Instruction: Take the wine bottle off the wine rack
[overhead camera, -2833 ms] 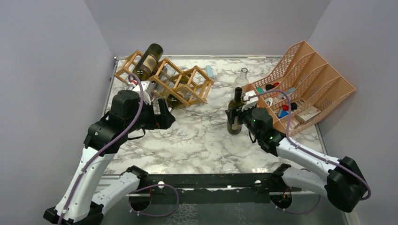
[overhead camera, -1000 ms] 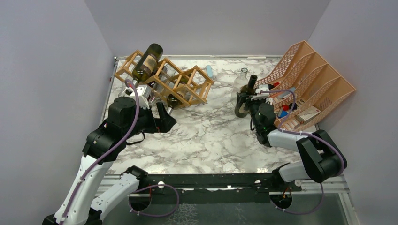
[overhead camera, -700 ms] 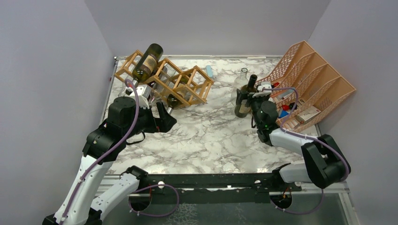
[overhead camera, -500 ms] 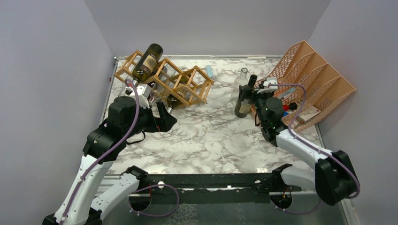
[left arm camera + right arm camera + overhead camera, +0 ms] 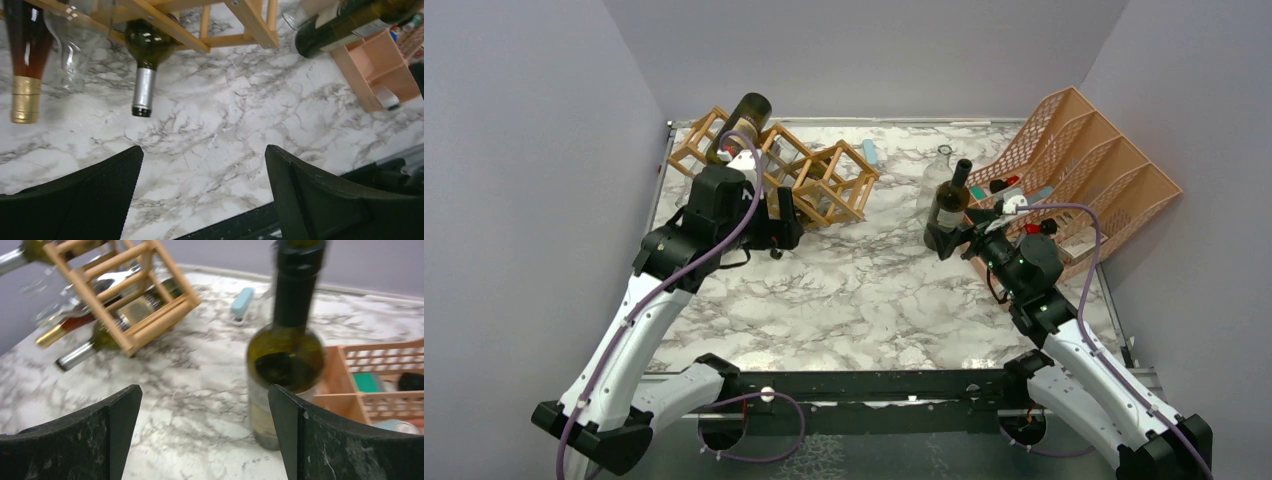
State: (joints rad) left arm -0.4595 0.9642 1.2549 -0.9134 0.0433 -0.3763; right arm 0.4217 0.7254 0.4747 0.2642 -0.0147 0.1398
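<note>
The tan wooden wine rack (image 5: pixel 824 178) stands at the back left. A dark wine bottle (image 5: pixel 742 116) lies on its top left. In the left wrist view the rack (image 5: pixel 165 20) holds a green bottle with a silver neck (image 5: pixel 145 65), an amber bottle with a gold neck (image 5: pixel 24 55) and a clear glass bottle (image 5: pixel 75 50). My left gripper (image 5: pixel 784 222) is open and empty just in front of the rack (image 5: pixel 204 152). A dark green wine bottle (image 5: pixel 948 208) stands upright on the table. My right gripper (image 5: pixel 962 242) is open and empty just short of it (image 5: pixel 203 390).
A peach mesh file organizer (image 5: pixel 1084 170) with small items stands at the back right, right beside the upright bottle (image 5: pixel 287 355). A clear glass bottle (image 5: pixel 939 163) stands behind it. A small blue item (image 5: pixel 869 151) lies near the back edge. Purple walls close in three sides.
My right gripper carried the green bottle back toward the organizer, set it upright, opened and drew back. My left arm moved forward toward the rack, staying open.
</note>
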